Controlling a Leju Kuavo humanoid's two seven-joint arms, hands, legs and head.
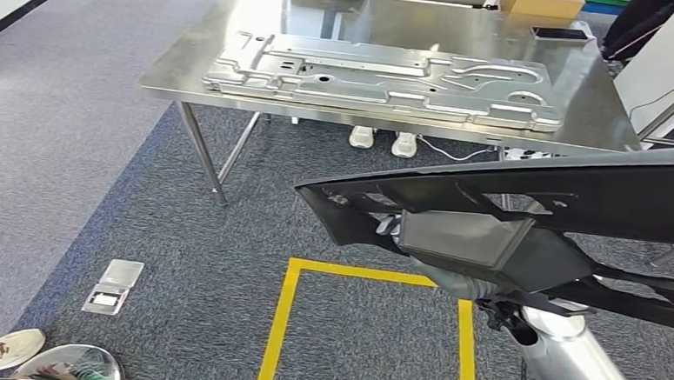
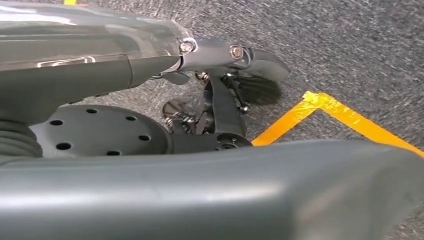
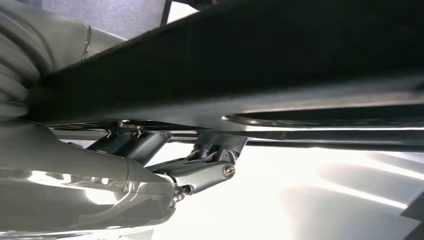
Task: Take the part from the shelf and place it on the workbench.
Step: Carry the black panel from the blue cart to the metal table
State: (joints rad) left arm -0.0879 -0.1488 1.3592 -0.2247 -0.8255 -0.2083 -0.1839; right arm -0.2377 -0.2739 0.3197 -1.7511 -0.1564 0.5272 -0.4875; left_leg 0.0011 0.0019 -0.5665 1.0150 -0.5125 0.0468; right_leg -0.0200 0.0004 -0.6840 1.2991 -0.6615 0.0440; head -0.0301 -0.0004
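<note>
A long black plastic part hangs in front of me above the carpet, short of the workbench. My right hand holds it from below, with the fingers pressed to its underside. In the head view my silver right arm rises from the lower right to the part, which hides most of the hand. The steel workbench stands ahead across the floor. My left hand hangs over the carpet with nothing in it, fingers apart.
A large pressed metal panel covers much of the workbench. A phone and a cardboard box lie at its far right. Yellow tape marks a square on the floor. A person's shoes show under the table; a floor socket sits left.
</note>
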